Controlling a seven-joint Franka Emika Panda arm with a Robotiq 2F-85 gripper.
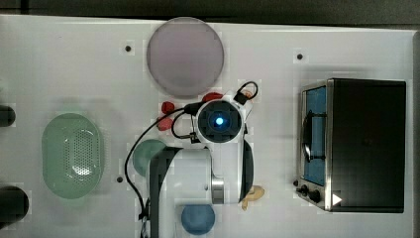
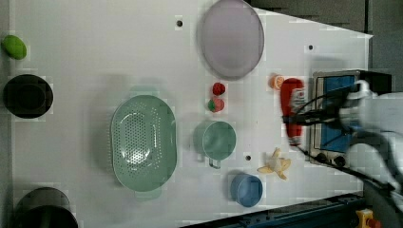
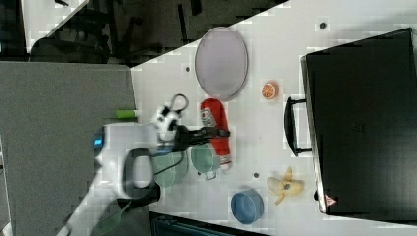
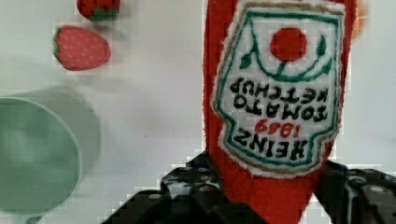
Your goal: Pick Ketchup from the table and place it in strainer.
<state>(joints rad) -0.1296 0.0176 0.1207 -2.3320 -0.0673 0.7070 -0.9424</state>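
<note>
Wrist view: gripper (image 4: pixel 268 196) clamped on the lower body of the ketchup (image 4: pixel 275 107), a red plush bottle with a tomato-ketchup label, one finger each side. Left view puts the bottle near the toaster oven (image 2: pixel 344 114), well apart from the strainer (image 2: pixel 142 142), which looks empty. Grasp made; carry across and release remain.

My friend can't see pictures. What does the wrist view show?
A red plush ketchup bottle with a white Heinz tomato ketchup label sits between the black fingers of the gripper, which is closed on it. Two toy strawberries and a green cup sit on the white table.
</note>
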